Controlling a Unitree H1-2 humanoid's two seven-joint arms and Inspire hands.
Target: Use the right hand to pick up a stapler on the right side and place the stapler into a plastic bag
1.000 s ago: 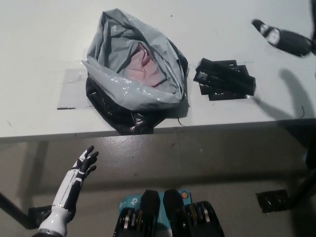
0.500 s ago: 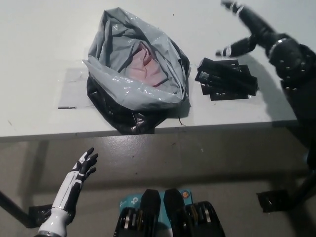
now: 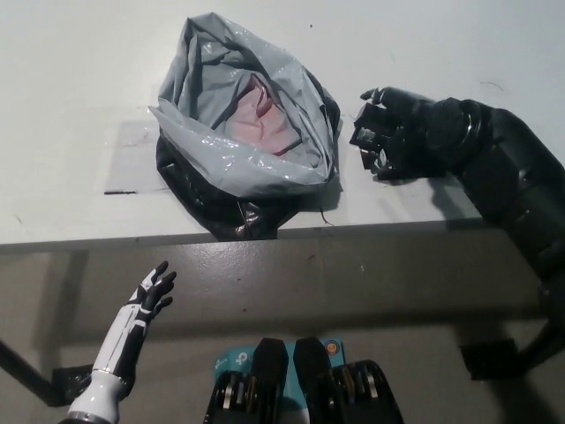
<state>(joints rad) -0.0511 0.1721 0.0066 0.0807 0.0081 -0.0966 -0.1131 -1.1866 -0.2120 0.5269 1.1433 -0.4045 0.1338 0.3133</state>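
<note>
The black stapler [image 3: 359, 138] lies on the white table [image 3: 79, 71], right of the bag, and only its left end shows. My black right hand [image 3: 408, 131] hovers over it and covers most of it; a grip cannot be made out. The grey plastic bag [image 3: 231, 141], black underneath with something pink inside, stands open near the table's front edge, a short gap left of the stapler. My white left hand [image 3: 146, 305] hangs open below the table edge at the lower left.
A clear taped patch [image 3: 128, 159] lies on the table left of the bag. The table's front edge [image 3: 397, 226] runs across the middle of the picture, with grey floor below it. A black object [image 3: 485, 358] sits on the floor at the lower right.
My right arm has swung down from the far right of the table over the stapler, which showed whole before. The bag and my left hand have stayed put.
</note>
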